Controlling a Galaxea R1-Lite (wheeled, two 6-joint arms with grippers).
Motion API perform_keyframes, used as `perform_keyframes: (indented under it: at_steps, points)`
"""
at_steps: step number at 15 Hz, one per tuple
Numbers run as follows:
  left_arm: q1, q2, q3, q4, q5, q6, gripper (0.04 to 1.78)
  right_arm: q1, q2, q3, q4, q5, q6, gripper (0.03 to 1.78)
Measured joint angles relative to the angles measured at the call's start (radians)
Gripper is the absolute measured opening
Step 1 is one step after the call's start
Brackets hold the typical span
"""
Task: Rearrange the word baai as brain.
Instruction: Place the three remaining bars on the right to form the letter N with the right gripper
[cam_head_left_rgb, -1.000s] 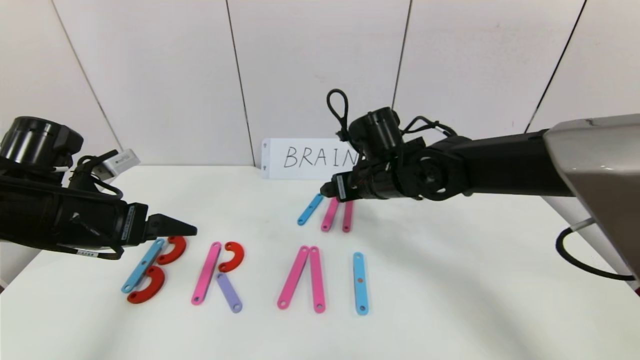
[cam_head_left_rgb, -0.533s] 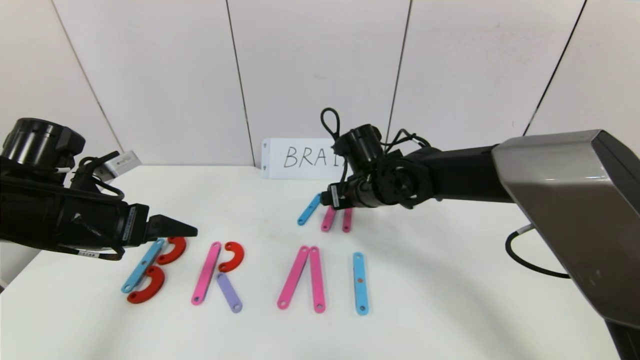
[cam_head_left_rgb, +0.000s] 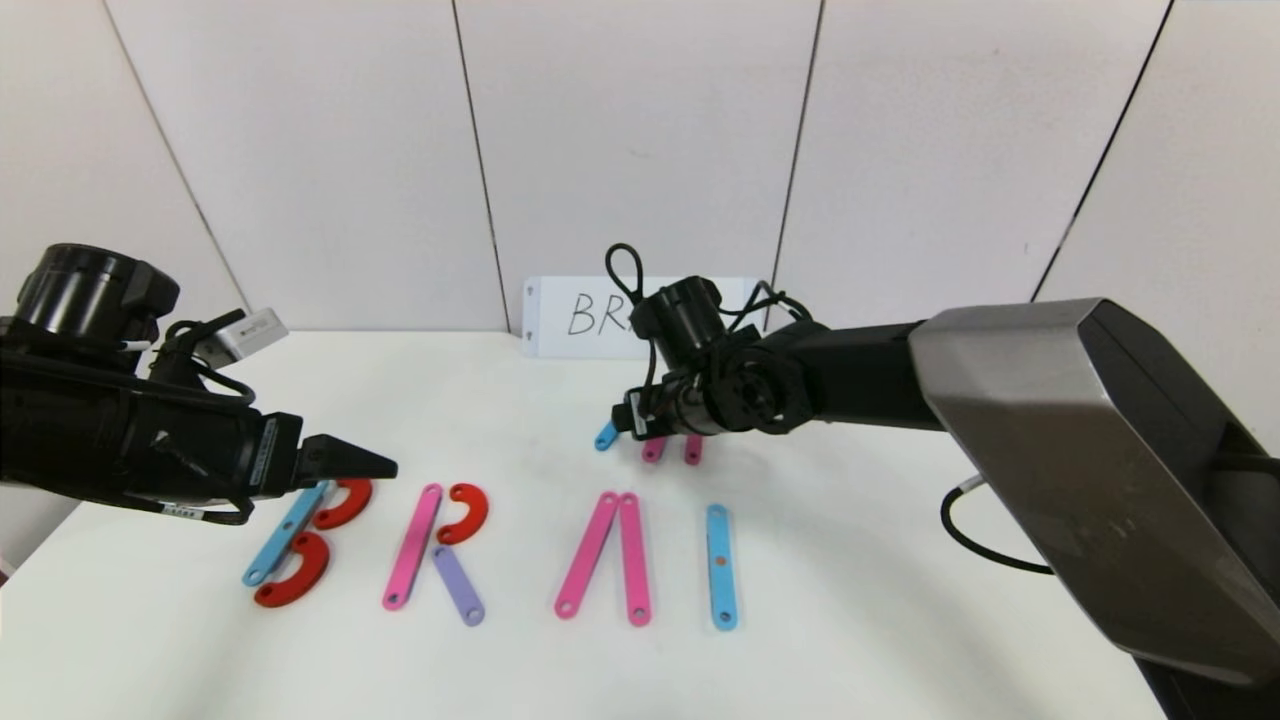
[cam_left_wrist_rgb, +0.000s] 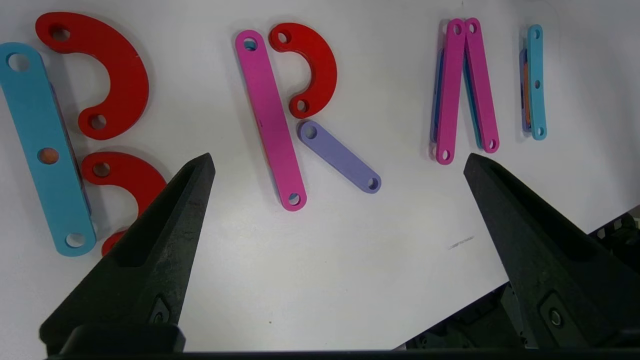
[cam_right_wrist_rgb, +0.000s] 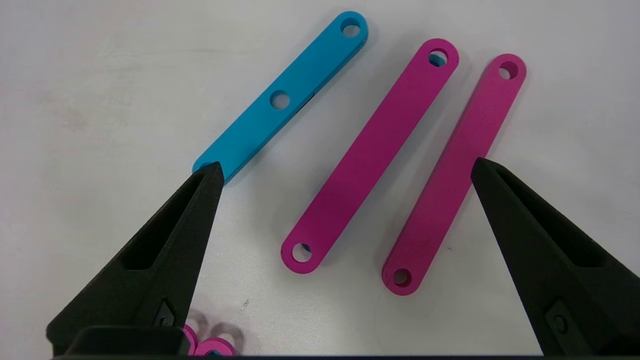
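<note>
The flat-piece letters lie along the front of the table: B from a blue strip (cam_head_left_rgb: 285, 535) and two red curves (cam_head_left_rgb: 345, 503), R from a pink strip (cam_head_left_rgb: 412, 548), a red curve (cam_head_left_rgb: 465, 512) and a lilac strip (cam_head_left_rgb: 458, 585), A from two pink strips (cam_head_left_rgb: 588, 555), and I from a blue strip (cam_head_left_rgb: 721, 567). Behind them lie three spare strips: one blue (cam_right_wrist_rgb: 280, 100) and two pink (cam_right_wrist_rgb: 370, 155). My right gripper (cam_head_left_rgb: 635, 420) hovers open over them, and in the right wrist view (cam_right_wrist_rgb: 345, 163) it straddles both pink strips. My left gripper (cam_head_left_rgb: 385, 465) is open and empty by the B.
A white card (cam_head_left_rgb: 560, 315) with handwritten letters stands at the back against the wall, partly hidden by my right arm. A black cable (cam_head_left_rgb: 985, 545) hangs at the right. The table edge (cam_left_wrist_rgb: 550, 260) shows near the left gripper.
My right arm has swung left and lowered over the spare strips, now hiding more of them and of the card. The left arm has barely moved.
</note>
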Motion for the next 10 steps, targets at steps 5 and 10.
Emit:
perform_keyframes:
  at_steps: [5,10]
  points:
    - [-0.002,0.007,0.001,0.000,-0.001,0.000,1.74,0.009,0.024,-0.014,0.000,0.001,0.009,1.73]
    - [-0.004,0.013,0.008,0.000,-0.001,0.000,1.74,0.022,0.044,-0.022,-0.001,0.001,0.022,1.73]
